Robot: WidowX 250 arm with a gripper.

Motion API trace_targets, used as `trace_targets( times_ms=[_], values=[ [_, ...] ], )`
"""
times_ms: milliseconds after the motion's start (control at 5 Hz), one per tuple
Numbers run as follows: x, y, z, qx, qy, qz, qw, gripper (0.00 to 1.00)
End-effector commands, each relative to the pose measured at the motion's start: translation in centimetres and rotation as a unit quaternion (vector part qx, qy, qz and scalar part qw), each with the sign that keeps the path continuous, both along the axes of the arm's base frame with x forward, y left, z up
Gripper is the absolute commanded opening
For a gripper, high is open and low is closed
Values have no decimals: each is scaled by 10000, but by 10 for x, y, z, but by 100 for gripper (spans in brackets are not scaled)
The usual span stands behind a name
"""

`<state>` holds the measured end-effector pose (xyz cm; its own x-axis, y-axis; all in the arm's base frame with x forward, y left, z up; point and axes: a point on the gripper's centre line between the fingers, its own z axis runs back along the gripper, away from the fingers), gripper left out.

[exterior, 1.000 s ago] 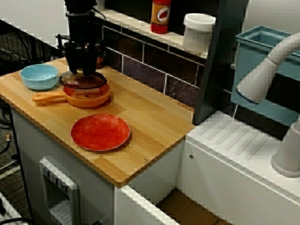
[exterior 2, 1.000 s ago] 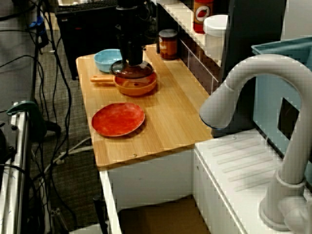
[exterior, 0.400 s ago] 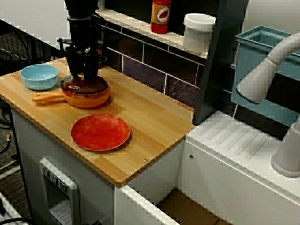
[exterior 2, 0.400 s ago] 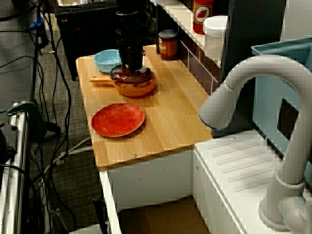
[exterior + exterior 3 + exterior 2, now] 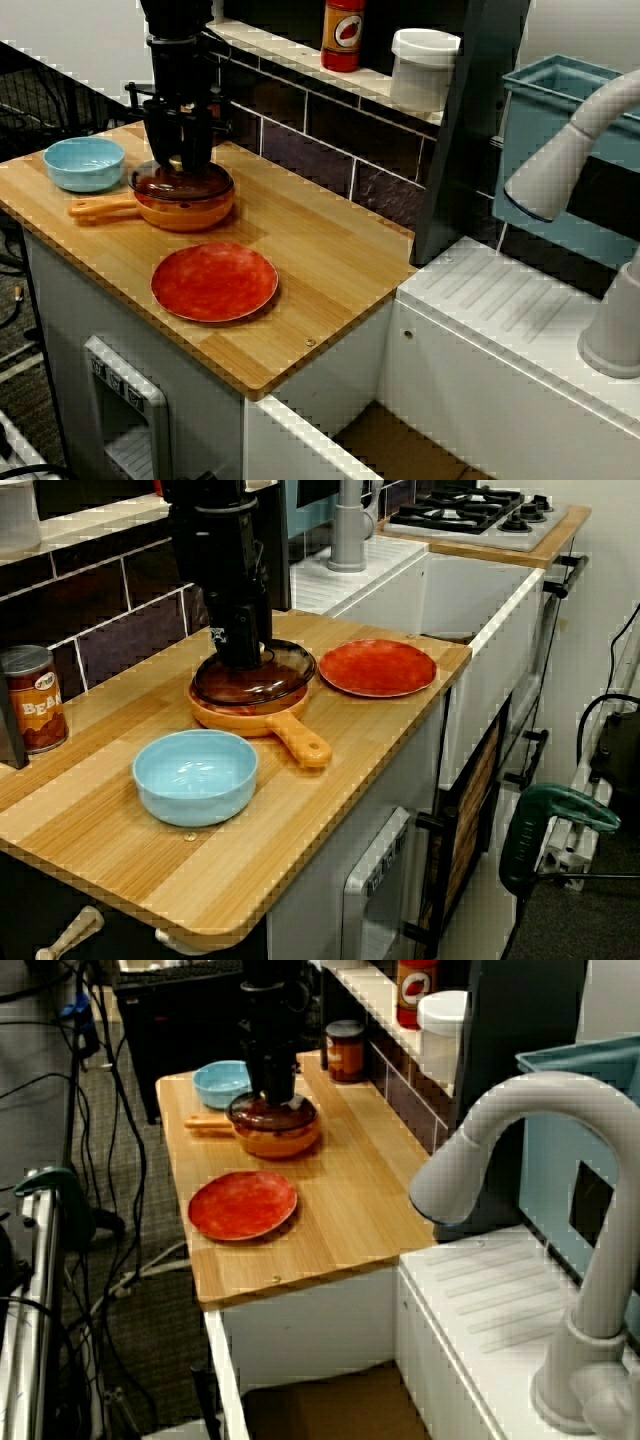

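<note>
My gripper (image 5: 180, 160) points straight down over an orange pan (image 5: 190, 212) at the back left of the wooden counter (image 5: 330, 260). A brown-tinted glass lid (image 5: 180, 182) rests on the pan, and the fingers stand close around its small knob. The view past the faucet shows the gripper (image 5: 272, 1095) down on the lid (image 5: 272, 1113), which sits tilted on the pan (image 5: 280, 1140). From the counter's far end, the gripper (image 5: 240, 658) meets the lid (image 5: 255, 675) at its centre. The pan's handle (image 5: 300, 742) points toward the counter's front edge.
A light blue bowl (image 5: 83, 162) sits beside the pan's handle. A red plate (image 5: 214, 281) lies nearer the counter's front. A bean can (image 5: 30, 700) stands by the tiled wall. A red bottle (image 5: 343, 35) and a white container (image 5: 424, 68) are on the shelf. A grey faucet (image 5: 540, 1190) is over the sink.
The gripper came down with the lid, which hung just above the pan a second ago and now sits on it. Nothing else moved.
</note>
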<state>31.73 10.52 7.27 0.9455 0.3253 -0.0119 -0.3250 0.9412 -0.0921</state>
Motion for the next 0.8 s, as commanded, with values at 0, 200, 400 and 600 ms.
trace_targets(
  times_ms=[0,200,400,600],
  values=[
    [6,6,10,133,-206,-59,9997,100],
    [6,7,9,126,-180,-49,9997,100],
    [6,8,10,93,-183,-36,9998,100],
    [8,12,14,35,-185,8,9998,100]
  ],
)
